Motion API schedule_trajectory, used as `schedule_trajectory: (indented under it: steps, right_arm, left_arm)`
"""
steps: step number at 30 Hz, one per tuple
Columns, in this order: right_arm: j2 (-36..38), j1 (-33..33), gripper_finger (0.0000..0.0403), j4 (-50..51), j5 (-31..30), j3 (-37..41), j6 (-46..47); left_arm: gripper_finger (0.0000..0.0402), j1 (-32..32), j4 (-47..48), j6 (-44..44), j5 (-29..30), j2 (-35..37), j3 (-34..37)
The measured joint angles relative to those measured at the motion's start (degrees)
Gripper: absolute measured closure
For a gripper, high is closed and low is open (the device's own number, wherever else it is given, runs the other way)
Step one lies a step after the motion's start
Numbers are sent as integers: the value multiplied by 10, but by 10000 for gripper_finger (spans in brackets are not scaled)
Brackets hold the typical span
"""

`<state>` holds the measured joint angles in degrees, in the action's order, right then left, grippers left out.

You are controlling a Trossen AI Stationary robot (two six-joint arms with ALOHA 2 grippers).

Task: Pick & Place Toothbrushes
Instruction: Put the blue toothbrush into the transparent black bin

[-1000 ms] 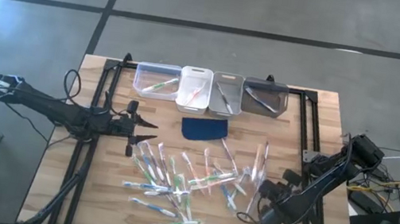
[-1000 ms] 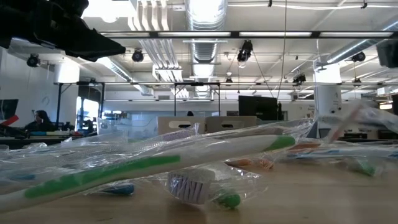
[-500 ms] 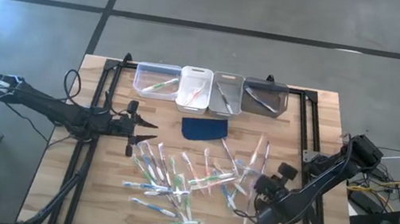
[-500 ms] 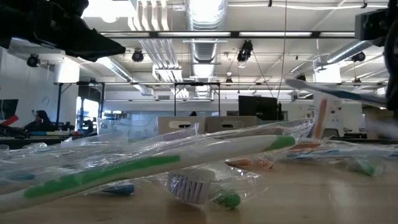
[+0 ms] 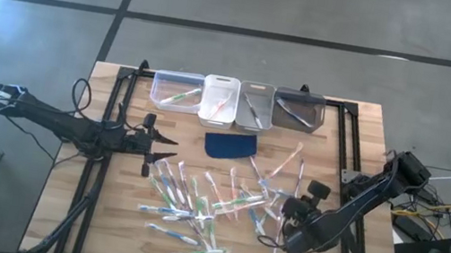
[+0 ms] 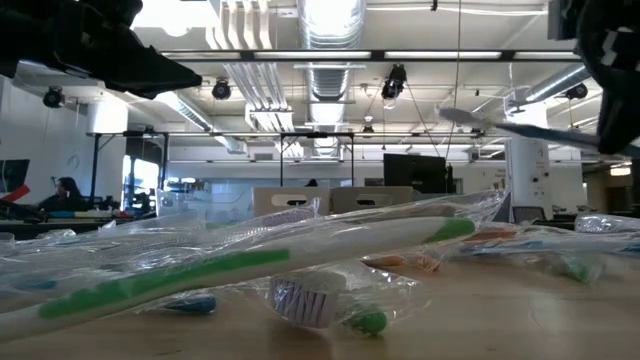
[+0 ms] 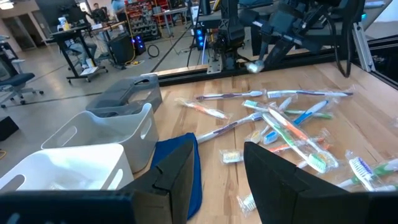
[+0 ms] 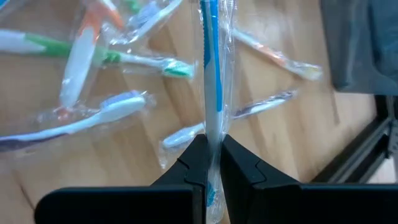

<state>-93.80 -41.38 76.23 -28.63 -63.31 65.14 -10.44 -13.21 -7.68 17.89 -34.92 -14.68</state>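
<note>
— Where are the toothbrushes (image 5: 195,203)?

— Strewn across the worktop's middle toward its near edge, each in a clear wrapper, with green, orange or blue accents (many overlapping).

— And the blue toothbrush (image 8: 211,74)?

— Wrapped too, lifted off the wood, pinched at one end near the right edge.

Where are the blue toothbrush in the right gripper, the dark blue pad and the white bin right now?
blue toothbrush (image 8: 212,74), right wrist view: on its wrapped handle, above the fingers.
dark blue pad (image 5: 231,145), high view: on its middle.
white bin (image 5: 223,82), high view: on its far rim.
right gripper (image 8: 211,163), right wrist view: between the fingertips, shut on the brush.
</note>
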Motion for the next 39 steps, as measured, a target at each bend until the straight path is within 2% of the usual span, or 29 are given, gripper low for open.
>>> schedule_trajectory:
  steps: [7, 19, 36, 39]
  right_arm:
    - [1, 51, 383, 82, -1, -68, -15]
    - [1, 190, 383, 105, -1, -155, -162]
    - [46, 428, 383, 104, -2, -158, -291]
    - [47, 468, 383, 102, -23, -157, -322]
  left_arm:
    - [254, 0, 0, 0, 0, 0, 0]
    - [254, 0, 0, 0, 0, 0, 0]
    - [255, 0, 0, 0, 0, 0, 0]
    - [254, 0, 0, 0, 0, 0, 0]
